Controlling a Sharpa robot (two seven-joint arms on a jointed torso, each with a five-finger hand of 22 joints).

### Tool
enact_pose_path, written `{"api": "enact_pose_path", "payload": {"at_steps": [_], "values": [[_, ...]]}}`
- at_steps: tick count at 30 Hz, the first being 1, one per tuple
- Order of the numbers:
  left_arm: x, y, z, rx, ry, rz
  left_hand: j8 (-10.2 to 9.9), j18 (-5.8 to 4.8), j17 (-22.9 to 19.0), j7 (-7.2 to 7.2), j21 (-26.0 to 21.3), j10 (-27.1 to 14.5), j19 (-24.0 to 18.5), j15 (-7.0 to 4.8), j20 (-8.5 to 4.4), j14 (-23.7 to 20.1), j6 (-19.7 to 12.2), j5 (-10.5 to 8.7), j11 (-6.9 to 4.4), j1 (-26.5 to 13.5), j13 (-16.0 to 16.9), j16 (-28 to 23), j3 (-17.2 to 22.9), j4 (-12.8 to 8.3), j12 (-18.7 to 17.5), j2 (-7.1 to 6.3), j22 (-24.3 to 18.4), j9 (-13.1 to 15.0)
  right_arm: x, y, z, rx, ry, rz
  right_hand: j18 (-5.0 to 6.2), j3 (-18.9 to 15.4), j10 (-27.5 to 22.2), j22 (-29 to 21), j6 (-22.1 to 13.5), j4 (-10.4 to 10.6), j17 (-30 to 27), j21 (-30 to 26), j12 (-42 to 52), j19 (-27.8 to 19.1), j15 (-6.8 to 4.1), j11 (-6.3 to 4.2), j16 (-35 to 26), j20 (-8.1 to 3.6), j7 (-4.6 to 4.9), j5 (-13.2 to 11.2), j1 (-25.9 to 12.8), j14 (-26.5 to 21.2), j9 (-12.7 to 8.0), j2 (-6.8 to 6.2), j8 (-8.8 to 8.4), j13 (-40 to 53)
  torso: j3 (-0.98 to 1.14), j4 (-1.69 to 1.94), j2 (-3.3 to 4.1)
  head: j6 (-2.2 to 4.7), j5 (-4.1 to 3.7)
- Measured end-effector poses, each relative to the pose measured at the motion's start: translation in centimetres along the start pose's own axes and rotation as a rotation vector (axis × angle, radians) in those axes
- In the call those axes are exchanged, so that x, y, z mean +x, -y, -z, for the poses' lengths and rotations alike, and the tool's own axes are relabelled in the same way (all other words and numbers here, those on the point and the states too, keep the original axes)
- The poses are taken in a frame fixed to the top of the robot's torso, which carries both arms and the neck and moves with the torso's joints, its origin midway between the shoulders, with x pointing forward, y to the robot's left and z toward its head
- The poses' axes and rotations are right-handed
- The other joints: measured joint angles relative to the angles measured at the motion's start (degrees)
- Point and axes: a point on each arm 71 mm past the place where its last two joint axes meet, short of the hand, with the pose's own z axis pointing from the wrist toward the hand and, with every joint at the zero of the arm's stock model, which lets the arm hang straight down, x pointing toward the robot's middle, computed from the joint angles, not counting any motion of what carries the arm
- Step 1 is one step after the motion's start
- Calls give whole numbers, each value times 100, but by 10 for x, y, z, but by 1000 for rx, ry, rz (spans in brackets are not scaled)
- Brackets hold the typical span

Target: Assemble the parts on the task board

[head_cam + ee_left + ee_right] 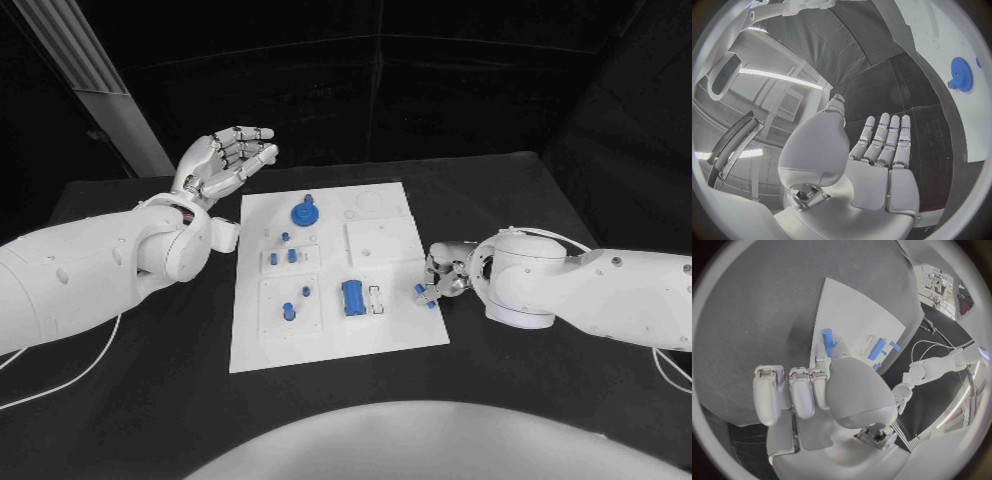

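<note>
The white task board (389, 330) lies in the middle of the table. On it are a blue gear (304, 213), a blue cylinder (353, 297) and several small blue parts, one of them (287, 310) in a near-left recess. My right hand (447, 270) is at the board's right edge and pinches a small blue peg (424, 293) between thumb and finger. In the right wrist view the peg (827, 336) sticks out past the hand (826, 390) over the board (854, 310). My left hand (228, 160) is raised beyond the board's far left corner, fingers spread and holding nothing.
The left wrist view shows the open palm (879, 150), with the gear (959, 73) and the board's edge (942, 30) off to one side. Black tabletop (548, 390) surrounds the board. A pale post (108, 100) stands at the back left.
</note>
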Motion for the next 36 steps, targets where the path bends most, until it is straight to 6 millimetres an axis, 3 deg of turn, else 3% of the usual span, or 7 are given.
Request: {"api": "enact_pose_path", "payload": {"at_steps": [11,13,17,25,30,34,36], "values": [[0,0,0,0,0,0,0,0,0,0,0,0,0,0,0,0,0,0,0,0,-5,0,0,0,0,0,0,0,0,-3,-3,-3,-11,11,0,36,-1,0,-46,-37,0,0,15,0,9,1,0,0,48,-35,46,-9,632,-1,0,0,-1,-3,0,0,-9],[0,0,0,0,0,0,0,0,0,0,0,0,0,0,0,0,0,0,0,0,-4,0,0,0,0,0,0,0,0,-4,-4,-5,-14,14,0,90,-1,0,-81,-72,0,0,19,0,9,1,0,0,82,-35,58,-9,1193,-13,-89,0,-1,-3,-1,0,-12],[-1,0,1,0,0,0,0,0,0,0,0,0,0,0,0,0,0,0,0,0,-4,0,0,0,0,0,0,0,0,-6,-4,-12,-16,15,0,428,-1,0,-100,-285,0,0,-3,0,9,2,0,0,103,-16,173,-9,1196,-127,-128,0,-1,-3,0,0,-13],[-1,0,1,-1,1,0,29,0,-30,-21,0,0,0,0,0,0,-21,0,0,0,-13,25,0,0,45,0,-8,-9,0,-9,-1,-33,-5,-2,0,1274,12,0,483,-509,0,0,-43,23,120,73,0,65,174,49,249,1,1636,-204,-1328,-47,2,-4,2,0,6],[-2,0,1,-1,2,0,29,0,-30,-21,0,0,0,0,0,0,-22,0,0,0,-13,25,0,0,45,0,-8,-9,2,-7,1,-46,13,-27,0,1513,12,0,743,-354,0,0,-41,2,121,73,0,85,242,23,250,2,1633,-204,-1724,-19,3,-4,3,0,28],[-2,0,1,-1,2,-1,29,0,-29,-21,0,0,0,0,0,0,-22,0,0,0,-13,25,0,0,45,0,-8,-8,2,-5,4,-58,28,-53,0,1658,12,0,823,-392,0,0,-40,2,122,73,0,85,283,23,248,2,1074,-206,-1838,-9,4,-10,3,0,35],[-2,0,1,-1,2,-1,29,0,-29,-21,0,0,0,0,0,0,-22,0,0,0,-13,24,0,0,45,0,-8,-8,1,-4,8,-71,40,-77,0,1865,12,0,863,-535,0,0,-42,2,122,73,0,85,280,20,220,2,-421,-234,-1874,-12,3,-10,3,0,36]]}}
